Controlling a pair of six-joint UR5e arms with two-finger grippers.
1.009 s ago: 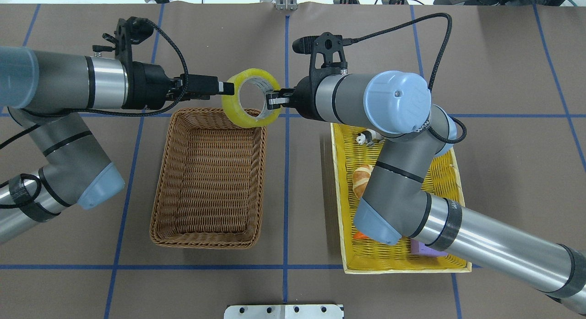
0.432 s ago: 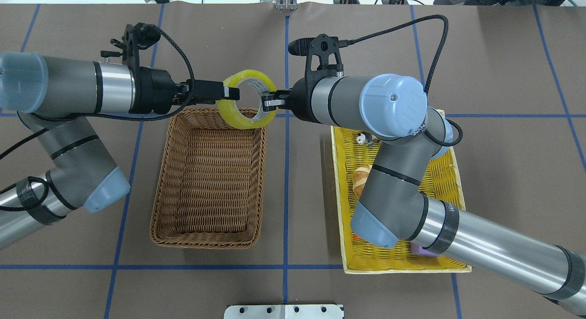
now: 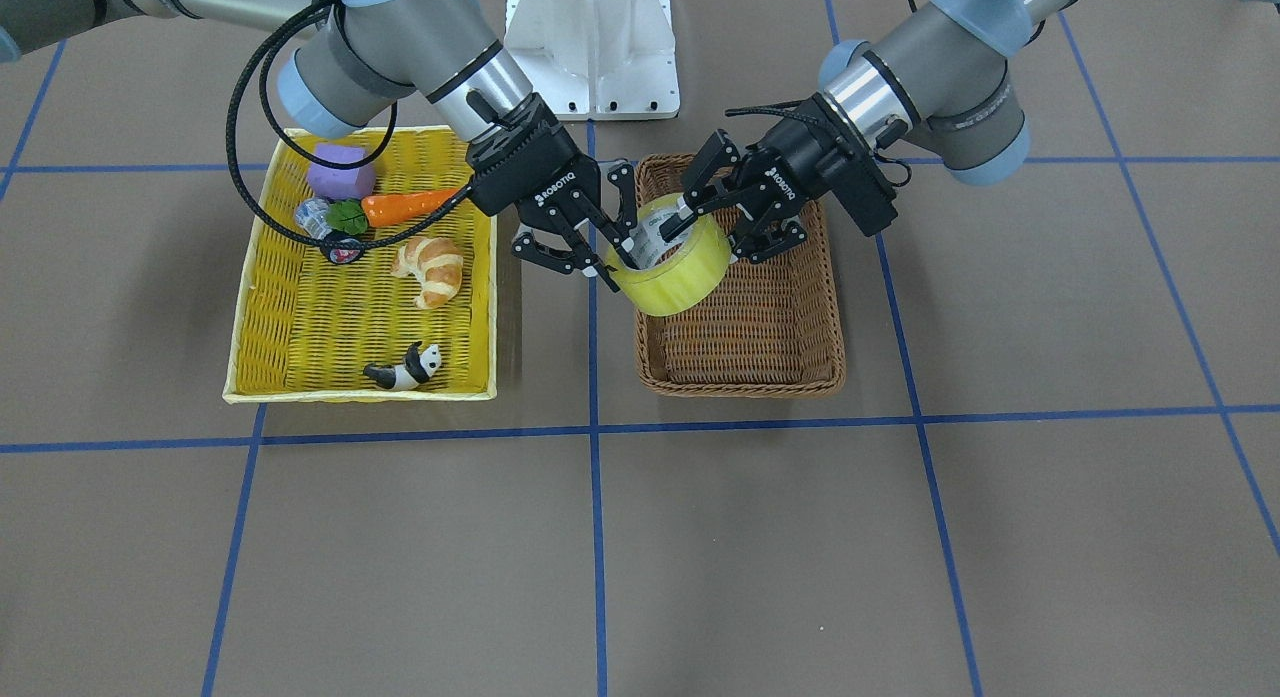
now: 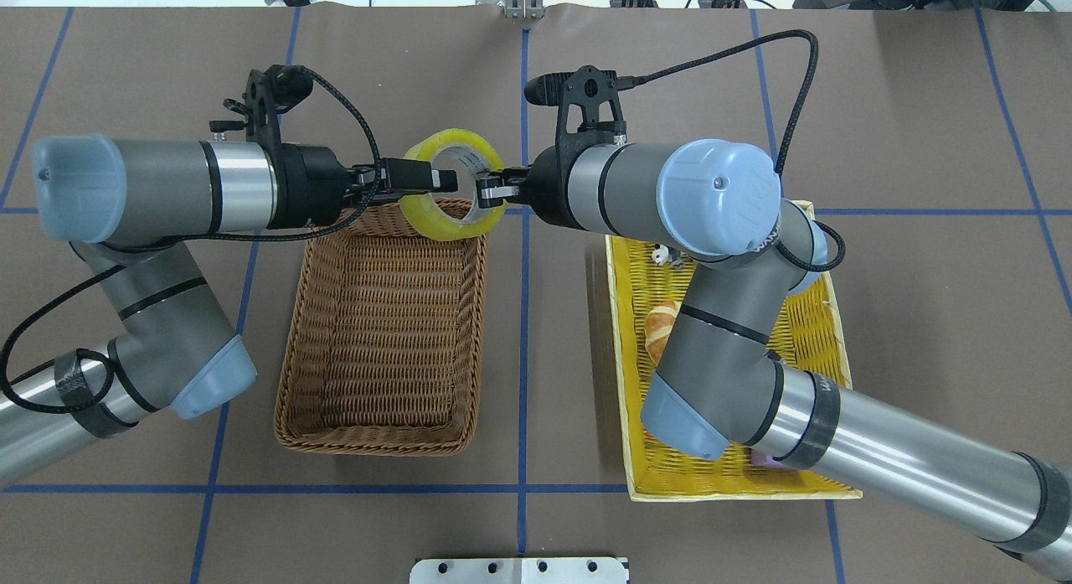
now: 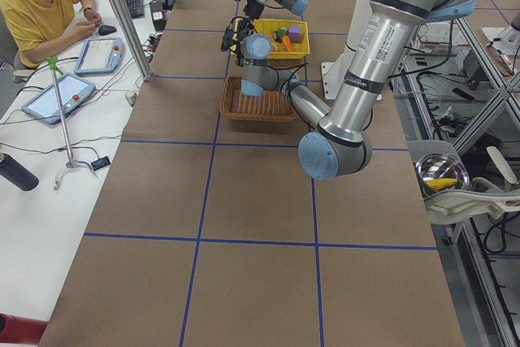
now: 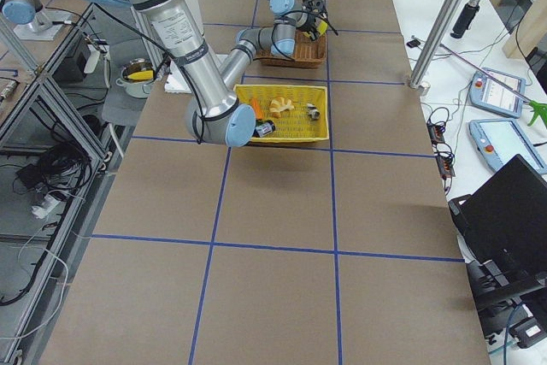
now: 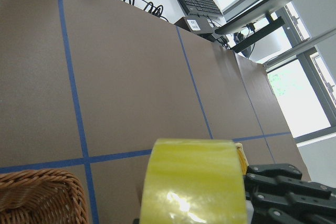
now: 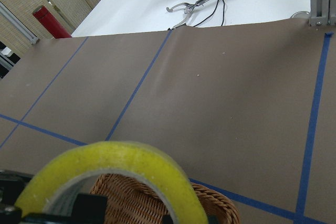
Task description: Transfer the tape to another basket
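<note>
The yellowish-green tape [image 4: 425, 219] hangs tilted in the air over the side of the brown wicker basket [image 4: 289, 358] nearest the yellow basket. My right gripper [image 4: 484, 190] is shut on the roll's wall on its own side. My left gripper [image 4: 444, 180] has just closed on the opposite wall, one finger reaching across the ring's hole. From the front, the tape [image 3: 680, 272] sits between the right gripper [image 3: 615, 252] and the left gripper [image 3: 712, 225], above the brown basket [image 3: 740, 382]. Both wrist views show the tape [image 7: 197, 182] [image 8: 131, 161] close up.
The yellow basket [image 3: 240, 307] holds a croissant [image 3: 432, 267], a panda figure [image 3: 405, 369], a carrot [image 3: 410, 205], a purple block [image 3: 340, 170] and a small bottle [image 3: 325, 227]. My right arm reaches over it. The brown basket has nothing in it.
My left gripper has slid right, from the tape's outer edge to across its wall and into the ring. The right gripper and the tape shifted slightly left.
</note>
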